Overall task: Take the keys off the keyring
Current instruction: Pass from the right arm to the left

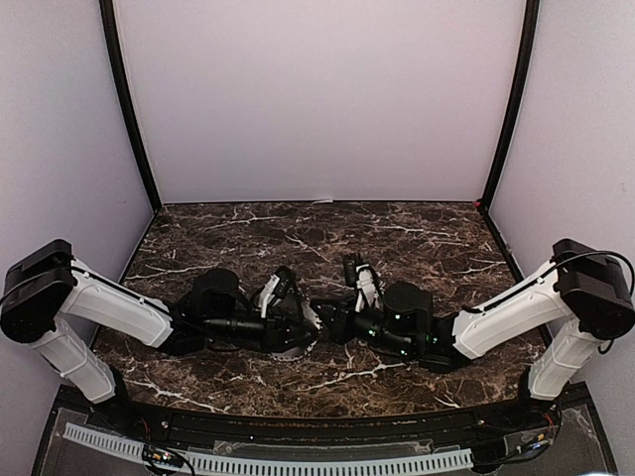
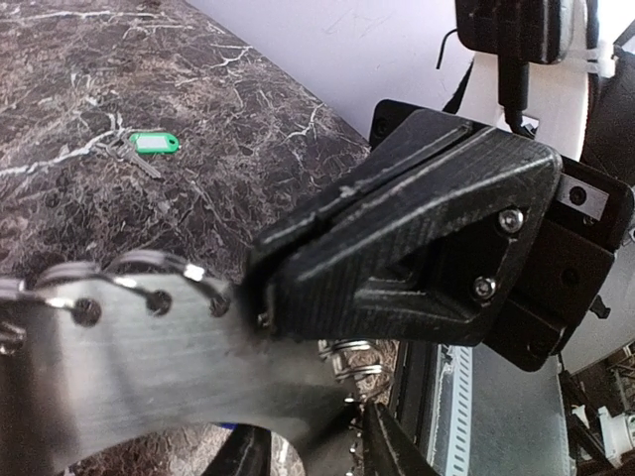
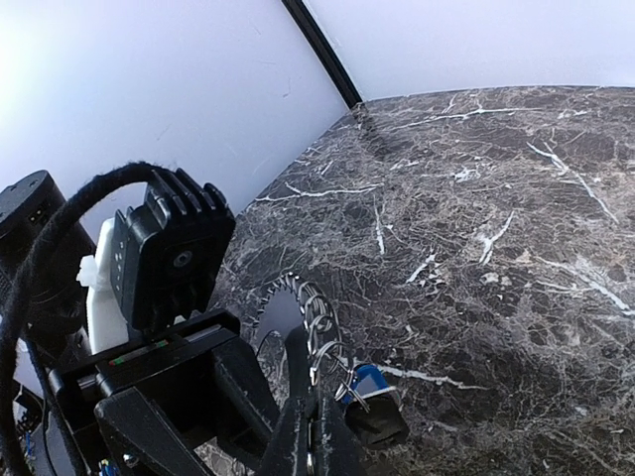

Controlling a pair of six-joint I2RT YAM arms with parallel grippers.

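Dark marbled table point(image 1: 397, 238), pale walls on three sides. Both arms meet mid-table with the keyring point(image 2: 149, 367) between them. Jaws of the right gripper point(image 2: 260, 297) are narrow, pinched on the keyring's rim. For the left gripper point(image 1: 288, 332) I cannot tell the jaw state. The green key point(image 2: 151, 144) lies loose on the table, well apart. The blue key point(image 3: 369, 381) hangs from a wire loop at the keyring.

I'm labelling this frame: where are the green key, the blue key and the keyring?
green key point(image 2: 156, 143): left wrist view, its plastic head.
blue key point(image 3: 368, 380): right wrist view, its blue head.
keyring point(image 2: 139, 372): left wrist view, flat grey face.
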